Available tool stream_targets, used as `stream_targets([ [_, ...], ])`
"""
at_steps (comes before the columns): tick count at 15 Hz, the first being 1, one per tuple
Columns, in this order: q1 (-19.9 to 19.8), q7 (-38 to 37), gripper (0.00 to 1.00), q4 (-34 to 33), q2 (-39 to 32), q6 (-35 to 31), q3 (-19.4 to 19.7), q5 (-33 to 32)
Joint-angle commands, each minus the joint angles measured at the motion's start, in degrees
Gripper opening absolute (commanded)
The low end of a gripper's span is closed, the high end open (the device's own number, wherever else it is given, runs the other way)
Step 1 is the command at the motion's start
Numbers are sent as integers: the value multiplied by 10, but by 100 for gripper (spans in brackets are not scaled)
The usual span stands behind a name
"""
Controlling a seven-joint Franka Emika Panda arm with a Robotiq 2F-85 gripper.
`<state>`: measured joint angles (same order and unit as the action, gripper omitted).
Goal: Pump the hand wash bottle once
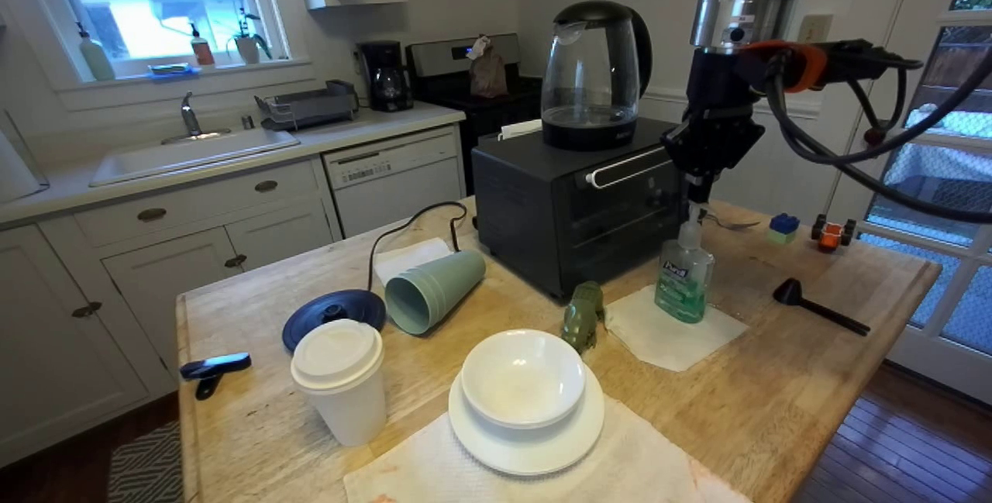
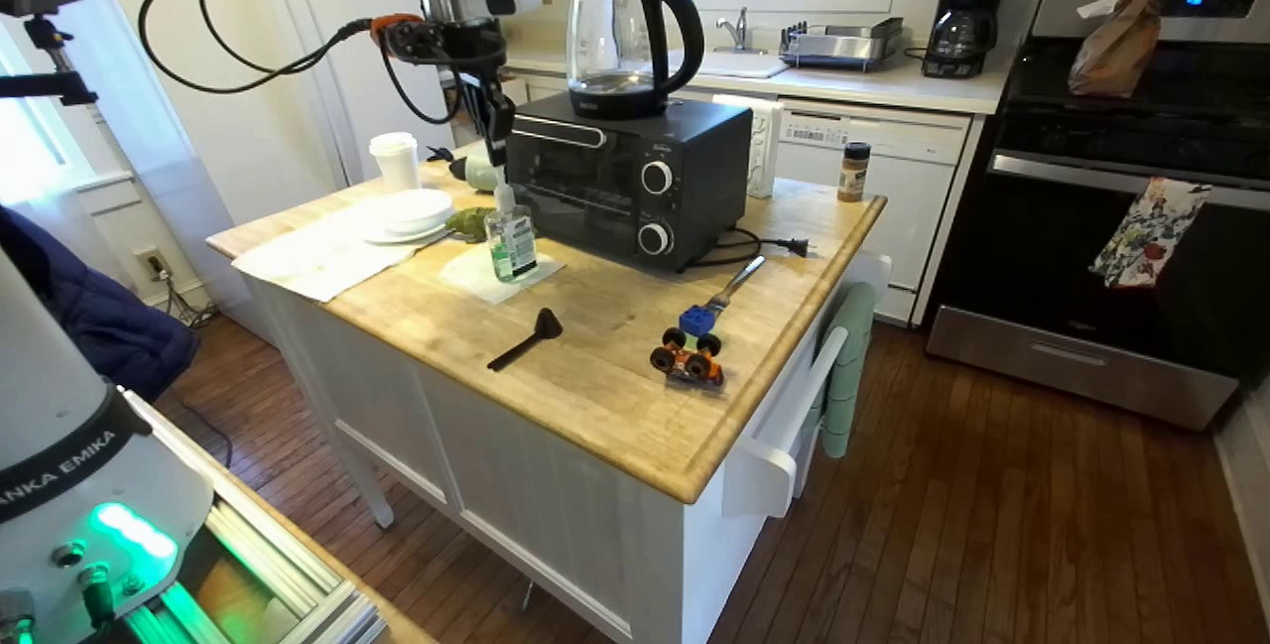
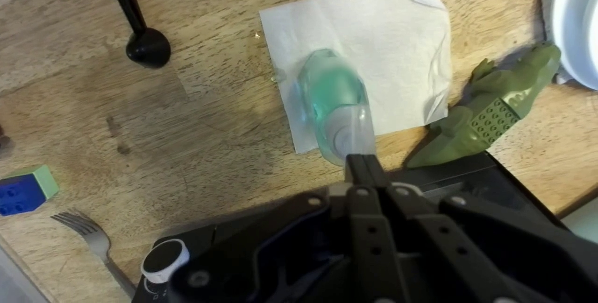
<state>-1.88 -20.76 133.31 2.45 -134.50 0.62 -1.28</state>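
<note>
The hand wash bottle (image 1: 683,290) is a clear bottle with green liquid and a translucent, pale pump head. It stands upright on a white napkin (image 1: 647,336) in front of the black oven; it also shows in an exterior view (image 2: 513,247) and in the wrist view (image 3: 332,88). My gripper (image 1: 699,194) points down with its fingertips right at the top of the pump head, as an exterior view (image 2: 497,156) also shows. In the wrist view the fingertips (image 3: 366,160) are together with nothing between them and overlap the pump head's end. Whether they press on it I cannot tell.
The black oven (image 1: 515,208) with a glass kettle (image 1: 593,88) on it stands close beside the gripper. A green toy dinosaur (image 3: 486,111), a white bowl (image 1: 523,379), a black scoop (image 3: 148,47), a fork (image 3: 96,240) and toy blocks (image 3: 23,193) lie around the bottle.
</note>
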Motion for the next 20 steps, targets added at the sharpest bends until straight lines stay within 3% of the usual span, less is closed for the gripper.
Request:
stream_targets([
  [1,3,-10,0,1,-9,-13,-2,-3],
  [20,3,-31,0,12,-25,-10,-4,-27],
])
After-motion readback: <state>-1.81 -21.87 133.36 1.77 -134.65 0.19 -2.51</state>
